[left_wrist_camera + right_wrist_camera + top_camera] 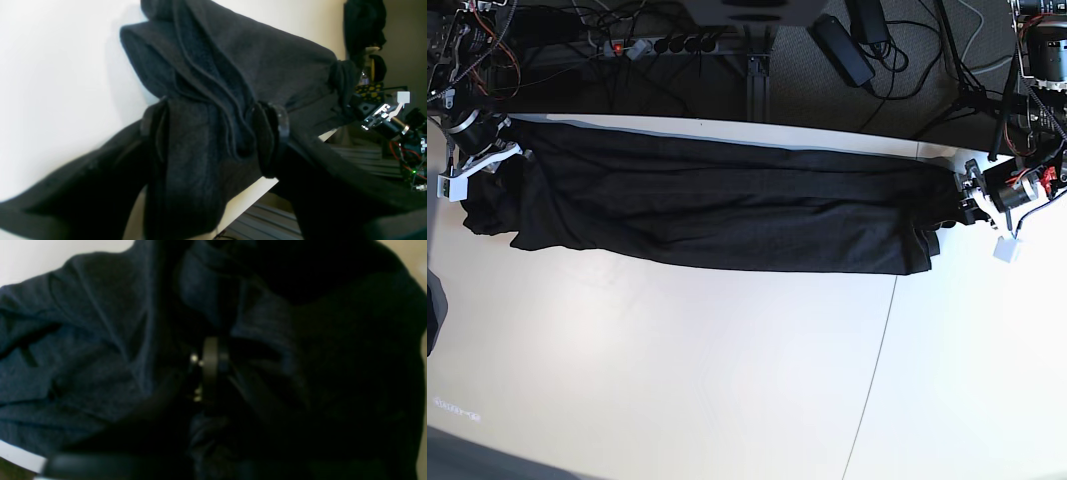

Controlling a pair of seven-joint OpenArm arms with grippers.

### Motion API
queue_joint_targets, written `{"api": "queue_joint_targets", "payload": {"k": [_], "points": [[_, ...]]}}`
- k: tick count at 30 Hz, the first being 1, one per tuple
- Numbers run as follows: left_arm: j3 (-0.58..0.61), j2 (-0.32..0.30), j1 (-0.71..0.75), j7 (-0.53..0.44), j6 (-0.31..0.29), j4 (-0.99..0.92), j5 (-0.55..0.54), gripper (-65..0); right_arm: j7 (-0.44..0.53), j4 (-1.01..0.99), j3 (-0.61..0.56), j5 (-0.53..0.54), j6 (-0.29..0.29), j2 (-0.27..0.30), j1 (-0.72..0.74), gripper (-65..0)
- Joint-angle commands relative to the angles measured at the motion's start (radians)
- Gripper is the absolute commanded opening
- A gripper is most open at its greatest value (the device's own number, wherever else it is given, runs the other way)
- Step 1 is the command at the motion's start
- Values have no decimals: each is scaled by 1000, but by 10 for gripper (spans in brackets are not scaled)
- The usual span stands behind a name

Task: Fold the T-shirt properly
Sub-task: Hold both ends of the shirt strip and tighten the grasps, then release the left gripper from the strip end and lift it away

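Note:
The black T-shirt [717, 205] lies stretched in a long band across the far part of the white table [727, 360], plain side showing. In the base view my left gripper [960, 203] is part open around its right end and my right gripper [495, 150] holds its left end. In the left wrist view the left gripper [213, 133] is part open around bunched folds of the T-shirt [260, 56], and the cloth runs on to the other arm [383, 116]. In the right wrist view, dark T-shirt fabric [83, 350] fills the frame around one finger [210, 366].
The table's far edge [727, 127] runs just behind the shirt, with a power strip [657, 45], cables and a metal frame beyond it. A seam [889, 310] crosses the table. A dark object [432, 310] sits at the left edge.

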Motion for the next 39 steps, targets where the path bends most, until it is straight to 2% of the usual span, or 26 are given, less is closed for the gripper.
{"api": "queue_joint_targets", "payload": {"k": [1, 5, 6, 7, 10, 12, 16, 20, 27, 32, 39], "points": [[-5, -11, -13, -5, -14, 11, -13, -248, 3, 13, 6, 15, 54, 19, 2, -650], [-5, -3, -14, -14, -14, 11, -12, -253, -3, 13, 6, 16, 54, 19, 2, -650], [-5, -3, -14, -22, -14, 11, -12, -282, -3, 13, 6, 15, 54, 19, 2, -650], [-5, -3, -14, -22, -14, 11, -11, -336, -3, 13, 6, 16, 54, 19, 2, -650], [-5, -3, -14, -41, -14, 11, 11, -557, -9, 14, 6, 33, 53, 19, 2, -650], [-5, -3, -14, -71, -14, 11, 31, -644, -11, 17, 6, 56, 54, 19, 2, -650], [-5, -3, -27, -107, -14, 11, 74, -650, -17, 39, 8, 75, 53, 19, 2, -650], [-5, -3, -73, -167, -14, 11, 194, -650, -19, 87, 29, 76, 53, 19, 2, -650], [50, -3, -232, -227, -14, 10, 391, -650, -45, 149, 182, 166, 53, 19, 2, -650], [140, -5, -330, -292, -14, 10, 535, -650, -113, 163, 267, 203, 53, 22, 1, -650], [186, -17, -449, -322, -14, 3, 620, -650, -122, 163, 290, 210, 53, 35, -3, -650]]}}
